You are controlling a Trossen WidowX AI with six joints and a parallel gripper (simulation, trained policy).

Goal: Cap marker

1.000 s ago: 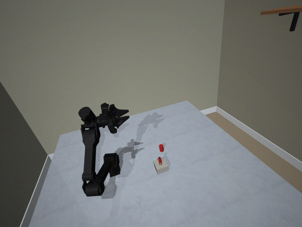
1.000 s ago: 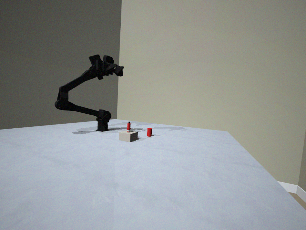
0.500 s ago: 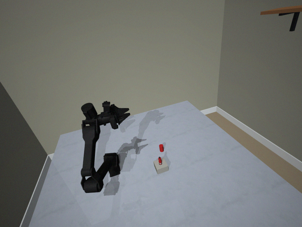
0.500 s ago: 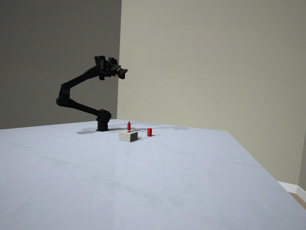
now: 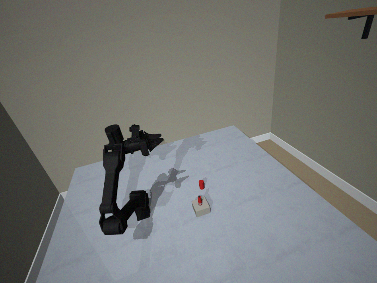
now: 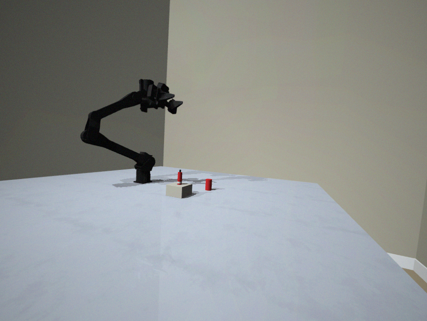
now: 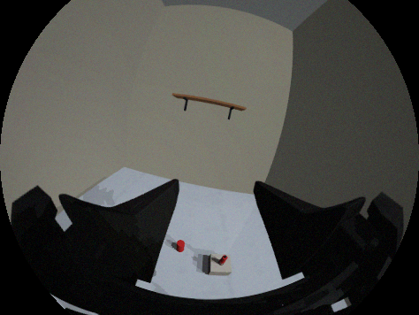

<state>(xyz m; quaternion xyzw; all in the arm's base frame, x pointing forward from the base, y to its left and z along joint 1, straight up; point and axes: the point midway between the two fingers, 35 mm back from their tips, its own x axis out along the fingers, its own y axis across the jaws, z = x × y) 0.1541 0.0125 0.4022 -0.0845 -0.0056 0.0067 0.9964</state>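
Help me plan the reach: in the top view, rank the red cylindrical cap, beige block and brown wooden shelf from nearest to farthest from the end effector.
1. Red cylindrical cap, on the table
2. Beige block, holding the red marker
3. Brown wooden shelf, upper right, wall-mounted

My arm is black throughout, and so is its gripper point(image 5: 162, 136) point(image 6: 178, 98) point(image 7: 217, 186). The cap point(image 5: 201, 184) point(image 6: 208, 184) point(image 7: 180, 246) is plain bright red. The marker point(image 5: 199, 200) point(image 6: 179, 178) point(image 7: 223, 260) is red too, with a dark tip and a pale band near its foot. I see a cream-beige holder block point(image 5: 201, 210) point(image 6: 174, 190) point(image 7: 220, 268). The table point(image 5: 243, 231) point(image 6: 224, 248) point(image 7: 212, 221) is pale blue-grey, faintly mottled with darker streaks like marble. Walls point(image 5: 170, 61) point(image 6: 293, 86) point(image 7: 208, 57) are greyish beige, one of them darker grey. The shelf board point(image 5: 350, 13) point(image 7: 208, 101) is orange-brown on black brackets point(image 5: 368, 26) point(image 7: 186, 104).
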